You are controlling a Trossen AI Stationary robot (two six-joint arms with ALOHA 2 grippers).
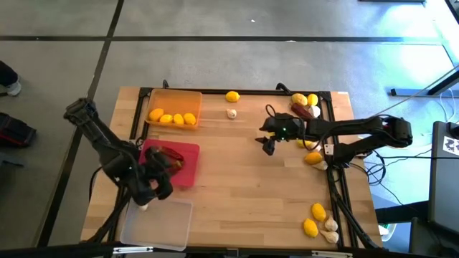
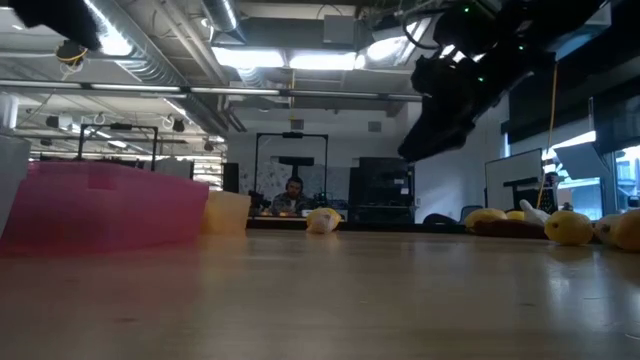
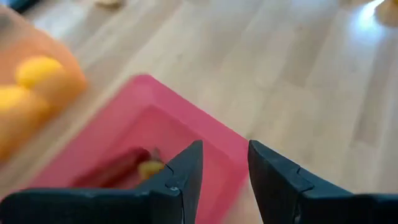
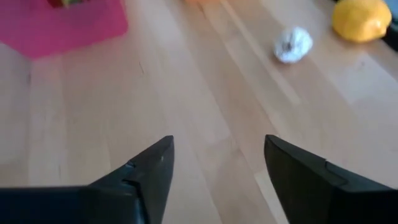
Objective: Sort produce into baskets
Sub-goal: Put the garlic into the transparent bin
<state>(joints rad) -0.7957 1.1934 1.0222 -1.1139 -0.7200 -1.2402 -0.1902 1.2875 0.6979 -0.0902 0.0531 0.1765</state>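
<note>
Jaws apart, empty on both: high view, right gripper (image 1: 268, 145) mid-table, likely headed for garlic (image 1: 232, 113) and lemon (image 1: 232, 97); left wrist view, left gripper (image 3: 224, 163) over red basket (image 3: 180, 121) holding peppers (image 3: 118, 168).

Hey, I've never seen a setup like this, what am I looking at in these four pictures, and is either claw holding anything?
Two dark robot arms work at a wooden table, sorting produce. One picture looks straight down, one sits at table height, and two come from cameras on the wrists. The left gripper hovers over the pink tray, which holds dark red peppers. The right gripper is open over bare wood, with a garlic bulb and a lemon ahead. The orange tray holds lemons; the clear tray sits at the near edge. Both grippers are empty.
</note>
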